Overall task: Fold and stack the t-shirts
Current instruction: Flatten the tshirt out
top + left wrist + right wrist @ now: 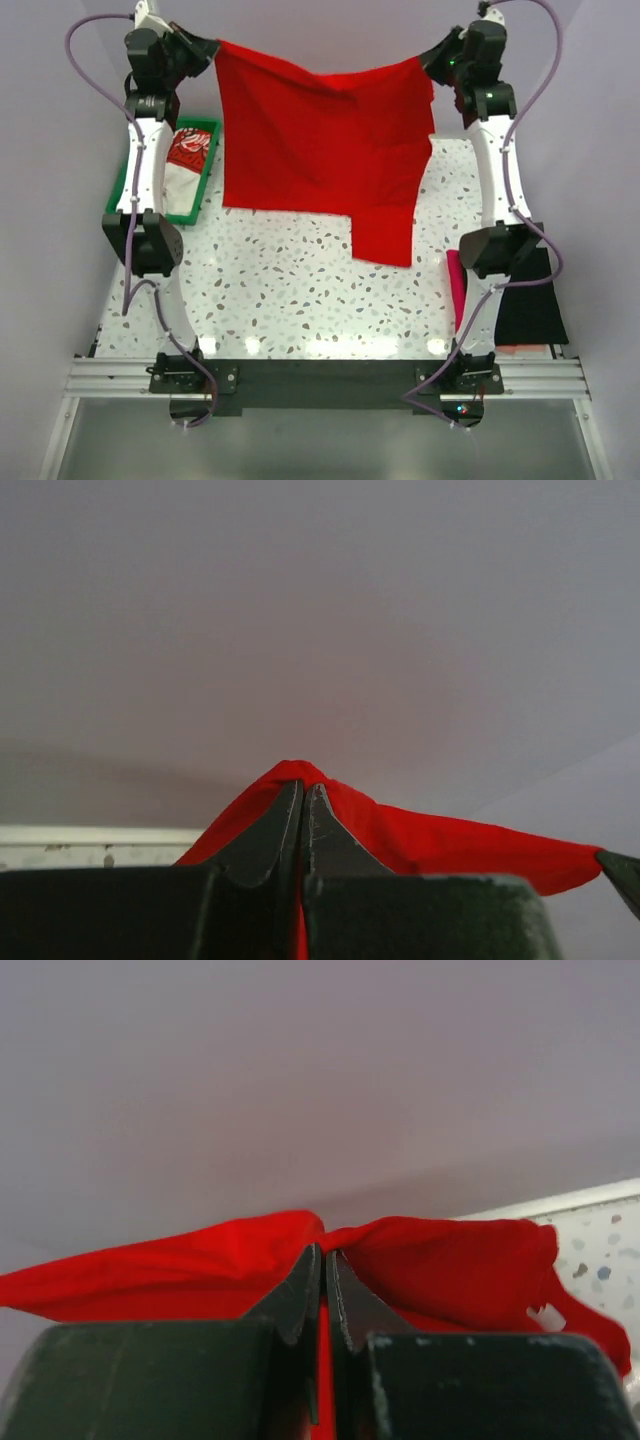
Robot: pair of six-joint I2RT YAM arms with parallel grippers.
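The plain red t-shirt [320, 150] hangs spread in the air over the far half of the table, stretched between both grippers. My left gripper [208, 48] is shut on its upper left corner; the left wrist view shows red cloth [440, 840] pinched at the jaw tips [303, 790]. My right gripper [436, 52] is shut on the upper right corner; the right wrist view shows the cloth [200, 1265] bunched round the closed jaws [323, 1252]. A white t-shirt with a red print [185, 160] lies in the green tray. Folded black [530, 295] and magenta [457, 285] shirts lie at the right.
The green plastic tray [205, 195] stands at the far left under my left arm. The speckled white table [300, 290] lies below the hanging shirt. The folded stack sits partly under my right arm near the right table edge.
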